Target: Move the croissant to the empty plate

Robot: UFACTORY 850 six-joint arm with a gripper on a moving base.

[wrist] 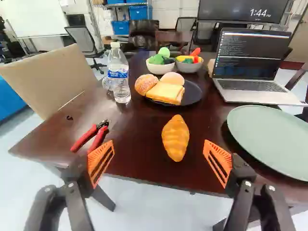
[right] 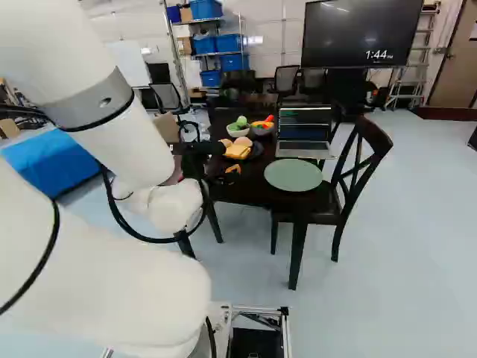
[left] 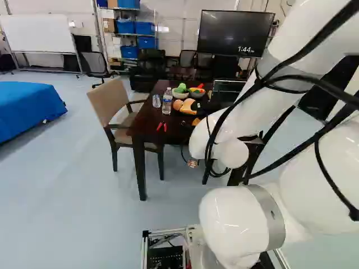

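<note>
I judge the task to be in its opening part: I read this as the approach, with the grasp, the lift, the carry and the release all left to do. The golden-orange, ridged croissant lies on the dark, glossy wooden bench, close to its near edge, its long side running from near to far. My black claw with orange pads has its two fingers wide apart and clamped on nothing; the croissant sits ahead of it, a little to the right of the line midway between the fingers.

The goal, the round, pale green plate, lies to the right of the croissant on the same bench, and I see no food on it. The round black plate farther off already bears bread, so I take it to be the wrong one.

Next, I think I should shift slightly right, ease forward and down until the croissant is between the pads, then close. Going too low near the edge could knock the fingers against the bench
</note>
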